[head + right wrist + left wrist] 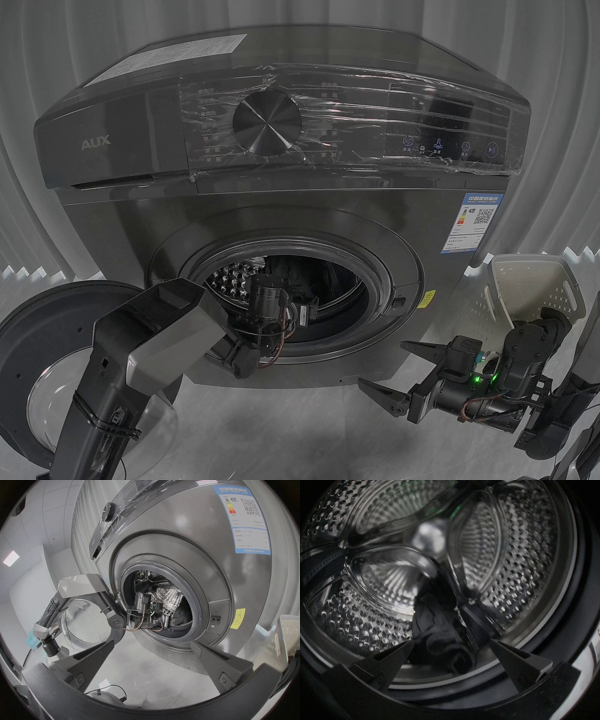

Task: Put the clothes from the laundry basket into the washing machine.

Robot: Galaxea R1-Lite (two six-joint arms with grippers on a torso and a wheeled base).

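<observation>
**Left arm in the washer mouth, 2 grippers empty**

The right gripper [382, 362] hangs open and empty over the floor, near the laundry basket [531, 284]. The left gripper [450, 642] sits in the washing machine [281, 200] opening, jaws spread, holding nothing. Just beyond it, dark clothes [437, 630] lie low in the drum [518, 558]. On withdrawal, a finger could snag the cloth and drag it out.
</observation>
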